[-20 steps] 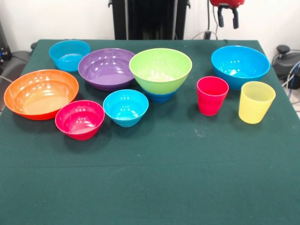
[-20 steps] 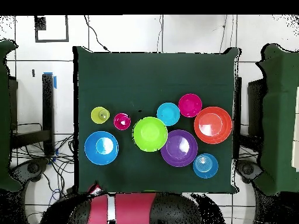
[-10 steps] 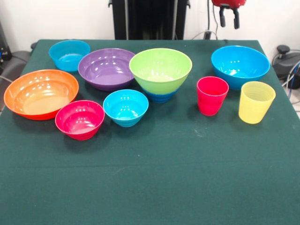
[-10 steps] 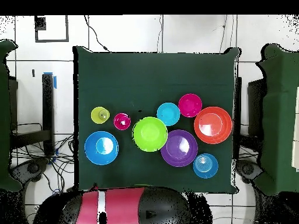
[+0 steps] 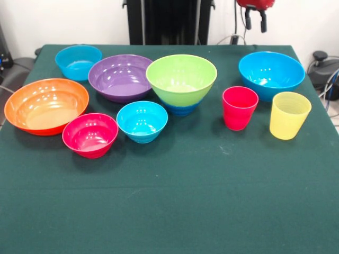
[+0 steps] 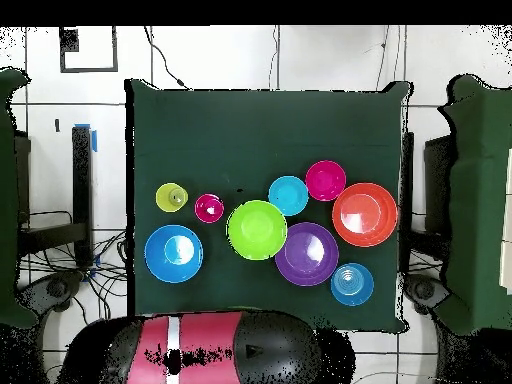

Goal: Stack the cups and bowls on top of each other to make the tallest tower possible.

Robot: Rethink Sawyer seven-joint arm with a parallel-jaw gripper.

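Note:
My gripper hangs open and empty at the top edge, behind the bright blue bowl. A lime green bowl sits nested on a small dark blue bowl mid-table. Left of it are the purple bowl, a small blue bowl, the orange bowl, a pink-red bowl and a cyan bowl. The red cup and yellow cup stand upright, side by side, in front of the bright blue bowl. Overhead, the green bowl is central and the yellow cup is at the left.
The green cloth table has a wide bare stretch in front of the bowls. In the overhead view the red and black arm lies across the table's bottom edge. Cables and equipment sit off both table sides.
The gripper has shifted slightly left at the top edge. In the overhead view the arm's body has swung wider along the table's bottom edge. No cup or bowl has moved.

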